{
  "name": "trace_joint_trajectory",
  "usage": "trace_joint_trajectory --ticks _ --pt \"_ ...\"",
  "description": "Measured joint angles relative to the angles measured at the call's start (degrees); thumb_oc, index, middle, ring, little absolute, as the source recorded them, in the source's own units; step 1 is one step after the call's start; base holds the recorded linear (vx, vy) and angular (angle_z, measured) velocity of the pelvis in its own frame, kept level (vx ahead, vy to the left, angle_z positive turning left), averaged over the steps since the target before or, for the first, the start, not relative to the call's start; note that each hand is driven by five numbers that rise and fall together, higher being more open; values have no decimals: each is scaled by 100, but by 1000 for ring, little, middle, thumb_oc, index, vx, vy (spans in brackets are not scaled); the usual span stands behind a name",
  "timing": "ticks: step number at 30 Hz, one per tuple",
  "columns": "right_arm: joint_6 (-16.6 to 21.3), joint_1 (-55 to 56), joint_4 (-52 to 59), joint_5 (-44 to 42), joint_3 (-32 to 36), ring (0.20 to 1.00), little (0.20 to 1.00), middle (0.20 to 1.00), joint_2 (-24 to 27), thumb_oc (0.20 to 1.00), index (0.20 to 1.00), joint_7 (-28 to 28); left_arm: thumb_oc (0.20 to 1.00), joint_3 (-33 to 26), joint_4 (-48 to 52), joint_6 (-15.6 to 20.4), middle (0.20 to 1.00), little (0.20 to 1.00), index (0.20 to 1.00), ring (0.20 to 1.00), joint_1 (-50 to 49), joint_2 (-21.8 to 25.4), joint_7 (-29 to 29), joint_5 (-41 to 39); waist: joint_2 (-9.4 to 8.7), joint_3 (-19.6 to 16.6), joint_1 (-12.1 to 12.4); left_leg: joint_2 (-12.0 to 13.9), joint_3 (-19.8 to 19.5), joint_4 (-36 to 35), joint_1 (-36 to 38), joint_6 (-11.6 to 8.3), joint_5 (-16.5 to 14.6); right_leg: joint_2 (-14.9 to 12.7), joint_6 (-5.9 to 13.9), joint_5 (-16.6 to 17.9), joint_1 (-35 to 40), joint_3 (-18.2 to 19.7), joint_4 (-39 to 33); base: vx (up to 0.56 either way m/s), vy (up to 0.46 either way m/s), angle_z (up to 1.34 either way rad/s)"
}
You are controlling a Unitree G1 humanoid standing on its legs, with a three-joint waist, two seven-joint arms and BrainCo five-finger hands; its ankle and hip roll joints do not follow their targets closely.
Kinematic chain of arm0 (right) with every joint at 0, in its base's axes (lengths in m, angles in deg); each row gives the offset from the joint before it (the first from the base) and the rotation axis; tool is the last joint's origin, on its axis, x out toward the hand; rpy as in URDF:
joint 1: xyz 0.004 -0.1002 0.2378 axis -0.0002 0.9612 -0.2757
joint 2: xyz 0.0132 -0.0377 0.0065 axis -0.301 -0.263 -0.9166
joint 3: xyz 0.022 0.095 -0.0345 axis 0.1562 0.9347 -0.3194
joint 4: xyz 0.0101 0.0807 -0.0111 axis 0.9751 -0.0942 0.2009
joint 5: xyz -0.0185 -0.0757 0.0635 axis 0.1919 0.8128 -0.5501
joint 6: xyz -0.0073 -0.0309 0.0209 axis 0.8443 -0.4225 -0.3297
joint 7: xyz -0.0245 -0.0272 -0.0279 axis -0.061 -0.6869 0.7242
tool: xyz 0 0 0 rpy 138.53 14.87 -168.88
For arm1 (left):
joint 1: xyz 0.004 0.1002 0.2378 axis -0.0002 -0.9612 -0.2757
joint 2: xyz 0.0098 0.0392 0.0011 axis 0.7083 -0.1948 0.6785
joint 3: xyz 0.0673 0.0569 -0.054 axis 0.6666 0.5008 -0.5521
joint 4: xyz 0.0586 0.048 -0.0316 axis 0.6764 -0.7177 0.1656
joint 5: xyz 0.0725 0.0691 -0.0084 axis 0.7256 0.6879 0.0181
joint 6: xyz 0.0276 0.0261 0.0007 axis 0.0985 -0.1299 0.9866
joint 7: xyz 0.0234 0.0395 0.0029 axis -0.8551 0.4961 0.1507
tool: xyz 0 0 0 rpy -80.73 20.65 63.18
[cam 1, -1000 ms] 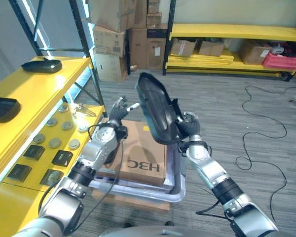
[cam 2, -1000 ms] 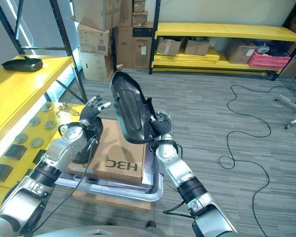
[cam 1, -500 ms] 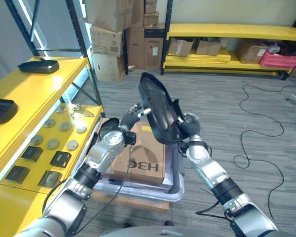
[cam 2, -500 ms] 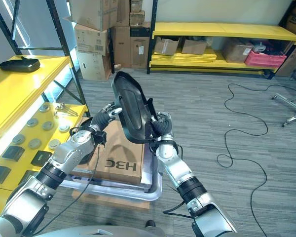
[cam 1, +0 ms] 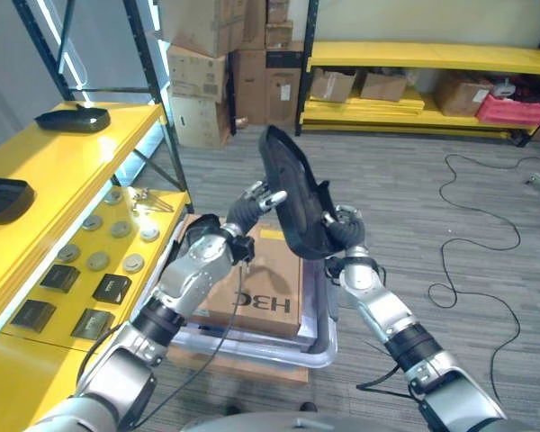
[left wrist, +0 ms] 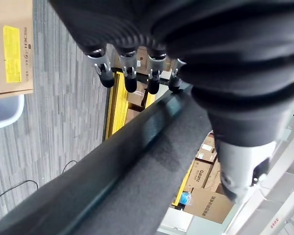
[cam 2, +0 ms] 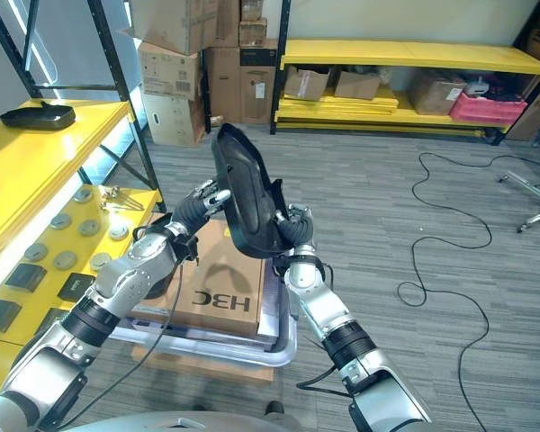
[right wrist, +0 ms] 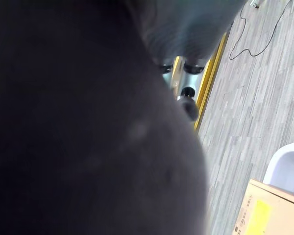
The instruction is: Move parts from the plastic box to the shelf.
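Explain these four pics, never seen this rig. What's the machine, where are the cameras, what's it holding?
It is a two-armed humanoid robot. The two wide pictures come from a stereo camera on its head, looking down; the two close-ups come from cameras on its wrists.

The right hand grips a large black plastic part at its lower end and holds it up on edge. The left hand reaches in from the other side; its wrist view shows the fingers straight, over the part's edge.

Below sits a clear plastic box with a cardboard carton in it. To the robot's left is a yellow shelf with two similar black parts on top and small discs and black blocks on the level below. Racking with boxes stands at the back.
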Motion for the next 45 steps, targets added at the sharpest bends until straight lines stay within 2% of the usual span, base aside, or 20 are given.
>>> trace_joint_trajectory --ticks 8,16,19,23,29,38,45 --pt "0 1 -2 -1 2 200 200 200 0 200 200 7 1000 -3 67 -13 1000 1000 1000 1000 0 6 -164 112 10 15 24 0 -2 0 -3 9 -5 -1 -4 -39 -4 -11 0 0 0 0" --pt "4 0 -2 0 2 200 200 200 1 200 200 3 1000 88 53 -51 1000 1000 1000 1000 1 294 -424 1963 10 15 24 0 -4 14 -2 22 1 3 -5 -37 5 -15 0 0 0 0" --pt "3 0 -2 0 3 200 200 200 4 200 200 -3 1000 125 53 -21 1000 1000 1000 1000 0 417 -554 2459 10 15 25 0 -6 29 -3 23 2 4 -6 -37 5 -13 0 0 0 0" --pt "3 0 -2 2 2 200 200 200 3 200 200 -1 1000 156 53 -21 1000 1000 1000 1000 0 443 -621 2706 10 15 23 0 -6 25 -3 22 1 4 -5 -37 5 -12 0 0 0 0" --pt "3 0 -8 0 2 200 200 200 4 200 200 3 1000 396 -95 -112 1000 1000 1000 1000 0 404 -689 2121 11 15 4 0 0 29 -2 21 1 4 -5 -37 5 -4 1 0 0 0" --pt "2 1 -259 -1 -4 200 200 200 -1 200 200 122 1000 588 -766 -313 1000 1000 1000 1000 -201 -117 -704 712 12 14 -24 0 8 30 34 21 1 5 -6 -37 43 3 1 0 0 0" --pt "-2 1 -301 1 -9 200 200 200 -6 200 200 122 1000 604 -901 -186 1000 1000 1000 1000 -426 -255 -699 570 10 13 -54 2 22 0 29 -15 -47 10 4 -63 53 69 1 1 -11 -4"
